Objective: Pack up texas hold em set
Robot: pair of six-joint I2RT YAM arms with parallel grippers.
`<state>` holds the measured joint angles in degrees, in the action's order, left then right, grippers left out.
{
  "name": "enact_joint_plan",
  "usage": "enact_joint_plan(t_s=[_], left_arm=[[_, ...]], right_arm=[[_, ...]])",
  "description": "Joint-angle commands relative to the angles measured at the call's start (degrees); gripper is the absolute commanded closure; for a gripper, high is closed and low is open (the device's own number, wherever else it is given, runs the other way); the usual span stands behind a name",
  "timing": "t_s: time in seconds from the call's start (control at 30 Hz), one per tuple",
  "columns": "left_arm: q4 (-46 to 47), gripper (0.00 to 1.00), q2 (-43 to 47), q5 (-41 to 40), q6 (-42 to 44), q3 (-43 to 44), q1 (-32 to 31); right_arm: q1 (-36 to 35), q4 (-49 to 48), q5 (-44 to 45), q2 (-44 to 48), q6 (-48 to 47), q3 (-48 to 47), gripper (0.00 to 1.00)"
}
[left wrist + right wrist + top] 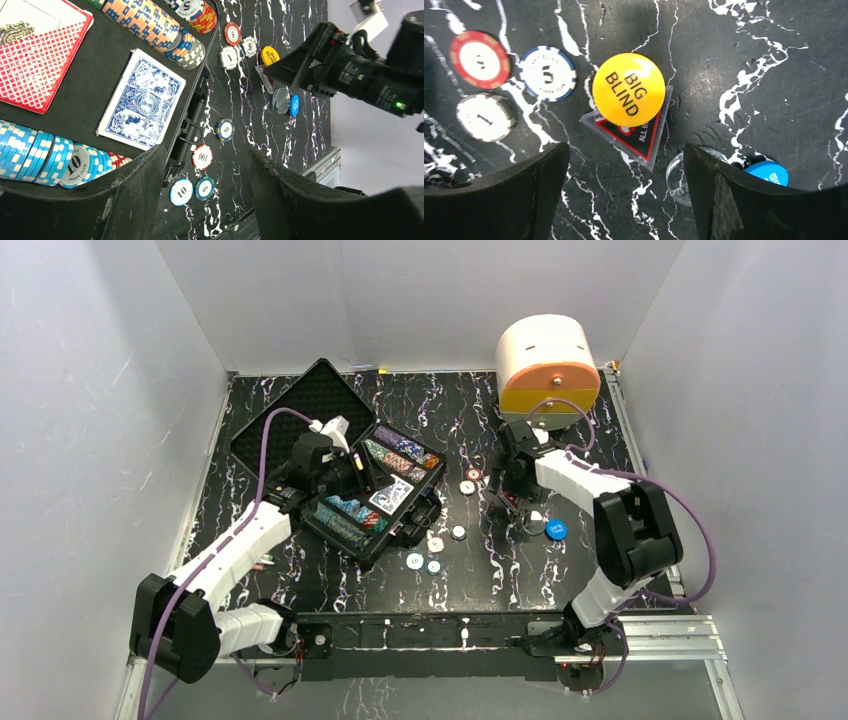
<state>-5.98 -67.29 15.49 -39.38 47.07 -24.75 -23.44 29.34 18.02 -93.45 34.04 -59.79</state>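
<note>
Glossy plastic disc (628,90), smooth tabletop (749,50)

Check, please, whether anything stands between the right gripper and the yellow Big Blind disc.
Nothing visible does. The open right gripper faces the yellow Big Blind disc directly. The disc lies on top of a triangular marker, not under it.

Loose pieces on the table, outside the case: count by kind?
Poker chips: 7
Round discs, yellow, blue, clear: 3
Triangular marker: 1
Total: 11
</note>
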Motion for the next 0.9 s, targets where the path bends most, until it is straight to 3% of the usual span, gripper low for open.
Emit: enact_joint_plan(t_s=[0.0, 0.33, 0.53, 0.87], left_arm=[[0.0, 0.41, 0.6, 0.7, 1.4, 1.0, 0.1], [0.3, 0.41, -0.3, -0.2, 0.8, 1.2, 0.1], [-0.4, 0.41, -0.1, -1.1, 1.3, 2.0, 0.1], [-0.4, 0.41, 0.0, -1.3, 1.3, 2.0, 0.1]], right_arm=[[1.5, -2.8, -2.1, -3.0, -0.3, 0.8, 0.09], [1.6, -6.5, -2.3, -5.7, -0.6, 2.4, 0.12], [1.5, -7.1, -2.4, -8.3, -0.3, 2.0, 0.20], [1.6, -9.3, -4.5, -10.2, -0.9, 3.0, 0.13]])
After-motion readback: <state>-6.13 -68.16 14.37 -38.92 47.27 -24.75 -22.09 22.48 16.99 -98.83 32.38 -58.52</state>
